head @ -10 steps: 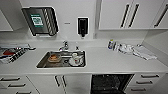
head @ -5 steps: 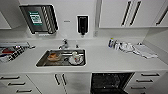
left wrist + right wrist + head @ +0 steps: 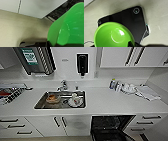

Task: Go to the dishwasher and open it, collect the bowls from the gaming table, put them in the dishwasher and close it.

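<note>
Under the counter, right of the sink [image 3: 40, 106], the dishwasher [image 3: 110, 125] stands open, dark inside w/ wire racks, ready for loading. Left wrist cam: glossy green bowl [image 3: 70, 25] close up, smooth plastic, prob carried by that arm. Right wrist cam: same green bowl [image 3: 112, 36], round, shiny, held over beige floor. Grip state both pincers: left closed on the bowl, right can't tell. White flat cabinet fronts [image 3: 75, 124] beside the dishwasher.

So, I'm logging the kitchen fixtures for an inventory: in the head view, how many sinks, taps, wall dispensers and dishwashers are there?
Sink: 1
Tap: 1
Wall dispensers: 2 (black dispenser, grey dispenser)
Dishwasher, open: 1
Total: 5
</note>
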Motion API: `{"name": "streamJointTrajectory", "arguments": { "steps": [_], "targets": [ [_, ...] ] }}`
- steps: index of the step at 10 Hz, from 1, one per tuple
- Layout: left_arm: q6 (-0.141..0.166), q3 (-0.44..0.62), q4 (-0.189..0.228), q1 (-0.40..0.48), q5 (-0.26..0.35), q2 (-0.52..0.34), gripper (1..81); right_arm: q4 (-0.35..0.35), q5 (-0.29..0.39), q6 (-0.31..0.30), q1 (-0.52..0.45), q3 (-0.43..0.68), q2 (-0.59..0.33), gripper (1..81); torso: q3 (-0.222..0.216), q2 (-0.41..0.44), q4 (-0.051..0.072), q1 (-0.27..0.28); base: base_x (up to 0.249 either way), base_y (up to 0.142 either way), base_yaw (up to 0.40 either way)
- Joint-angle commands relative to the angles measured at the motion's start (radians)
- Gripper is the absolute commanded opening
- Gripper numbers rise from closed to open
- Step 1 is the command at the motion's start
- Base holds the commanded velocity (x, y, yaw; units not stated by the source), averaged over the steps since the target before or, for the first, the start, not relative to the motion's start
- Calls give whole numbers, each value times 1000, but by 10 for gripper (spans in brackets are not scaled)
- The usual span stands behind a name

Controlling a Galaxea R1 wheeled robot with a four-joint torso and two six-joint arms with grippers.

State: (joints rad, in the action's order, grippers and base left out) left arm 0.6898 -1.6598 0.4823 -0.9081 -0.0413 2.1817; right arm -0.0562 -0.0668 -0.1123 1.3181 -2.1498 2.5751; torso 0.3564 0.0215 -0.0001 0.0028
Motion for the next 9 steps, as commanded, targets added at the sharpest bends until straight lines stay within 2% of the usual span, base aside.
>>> {"name": "streamJointTrajectory", "arguments": {
  "steps": [1,6,7,8,9],
  "targets": [
    [10,124,-28,234,204,-37,10,-7,55,0,-35,18,-28,10,-1,0,0,0,0,0,0],
    [10,135,-73,427,406,102,10,-1,55,2,-38,13,-16,10,8,-1,0,1,0,0,0],
    [20,129,-76,467,449,139,10,-1,55,2,-38,15,-13,10,8,-1,0,1,0,0,0],
    [39,121,-73,498,466,173,10,-1,53,3,-38,16,-11,10,9,-1,0,1,0,0,0],
    [43,109,-74,519,468,214,10,1,51,3,-38,12,-4,10,9,-1,0,1,0,0,0]
  ]
}}
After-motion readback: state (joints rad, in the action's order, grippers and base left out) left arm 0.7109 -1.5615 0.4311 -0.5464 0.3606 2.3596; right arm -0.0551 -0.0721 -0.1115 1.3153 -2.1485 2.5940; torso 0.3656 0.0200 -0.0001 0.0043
